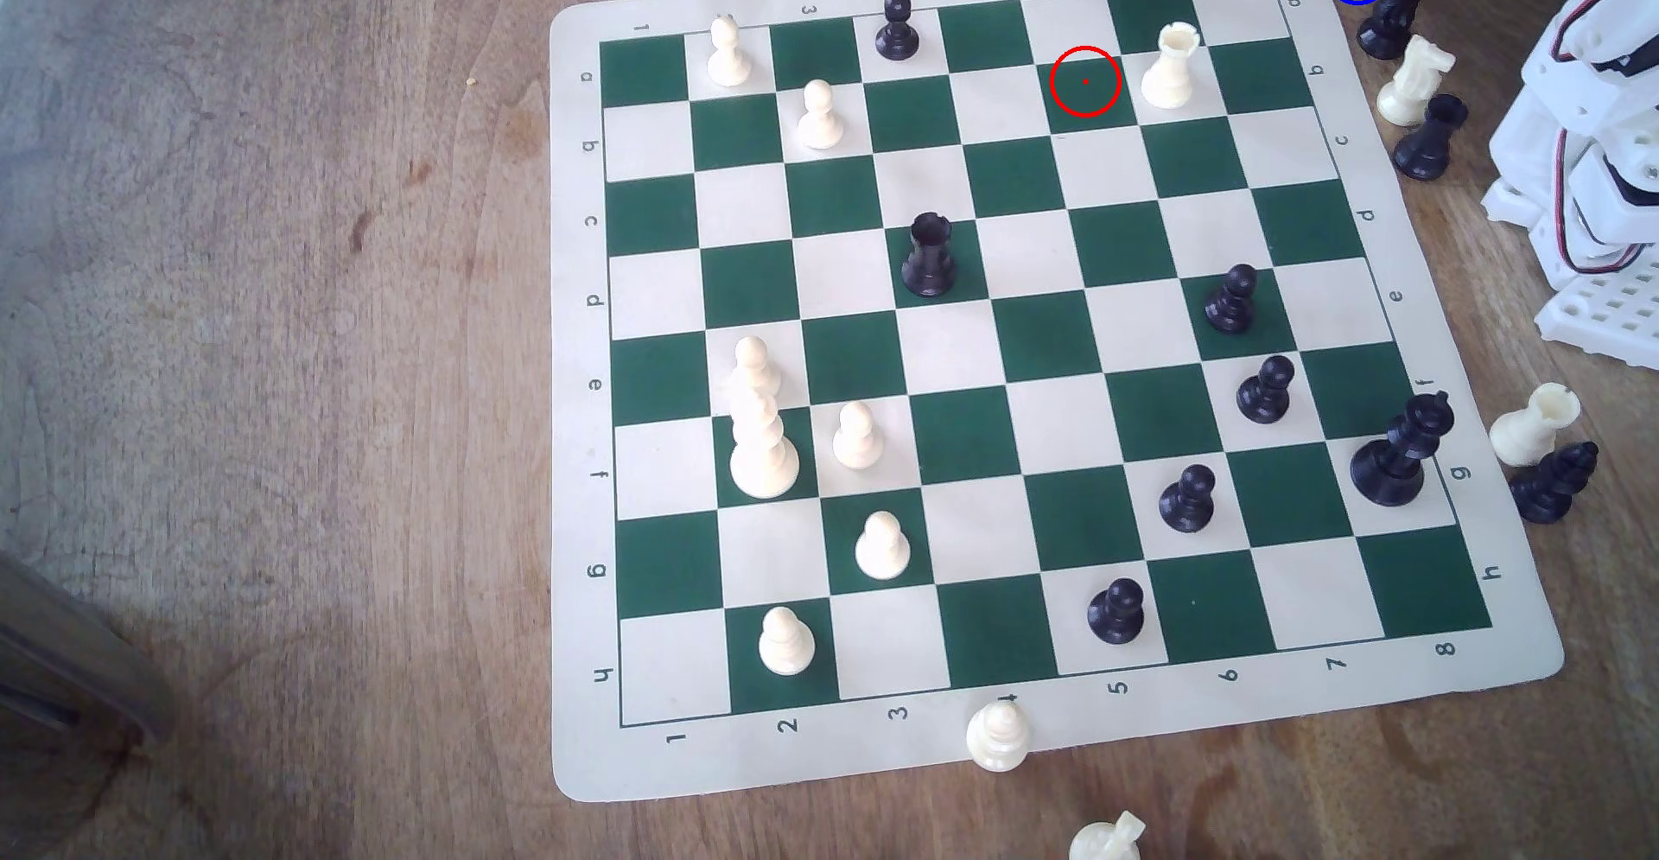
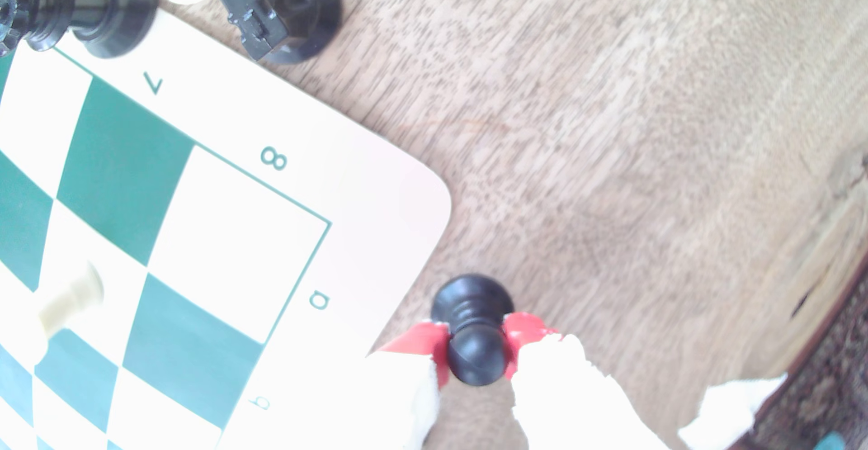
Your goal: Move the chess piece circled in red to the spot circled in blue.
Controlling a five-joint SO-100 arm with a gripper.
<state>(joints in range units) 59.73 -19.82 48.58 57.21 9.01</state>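
Two red-padded fingers (image 2: pixel 476 349) clamped on black pawn's (image 2: pixel 474 332) head, off board corner (image 2: pixel 422 206)

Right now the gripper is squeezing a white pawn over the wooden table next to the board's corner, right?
Not quite: the pawn is black, not white. The wrist view shows the gripper, its red-padded fingers on either side, shut on the black pawn over the wooden table, just off the board's corner.

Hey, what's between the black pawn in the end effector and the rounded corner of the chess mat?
In the wrist view, only bare wood tabletop separates the black pawn from the mat corner.
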